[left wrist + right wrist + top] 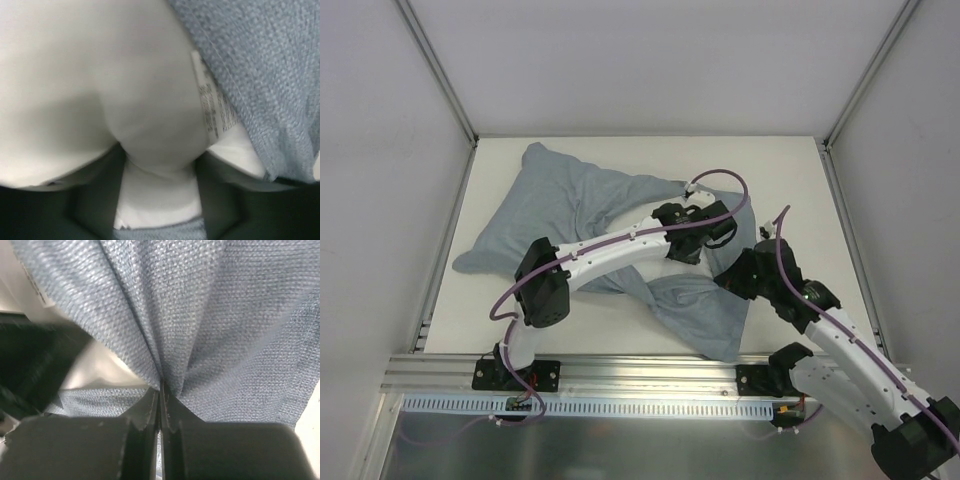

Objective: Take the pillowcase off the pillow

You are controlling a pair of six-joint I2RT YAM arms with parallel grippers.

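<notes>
The blue-grey pillowcase [560, 205] lies crumpled across the table from the far left to the near right. The white pillow [100, 75] is mostly inside it and shows bare in the left wrist view, with a white care label [212, 102] beside the pillowcase's edge [265, 70]. My left gripper [698, 240] reaches into the case's opening; its jaws [159, 162] are partly open around a bulge of pillow fabric. My right gripper [742, 272] stands just right of it and is shut on a gathered fold of the pillowcase [200, 315], pinched at the fingertips [161, 390].
The white table [780, 170] is enclosed by white walls at the left, back and right. A metal rail [640, 375] runs along the near edge by the arm bases. The left arm crosses over the cloth; the right arm reaches its right edge.
</notes>
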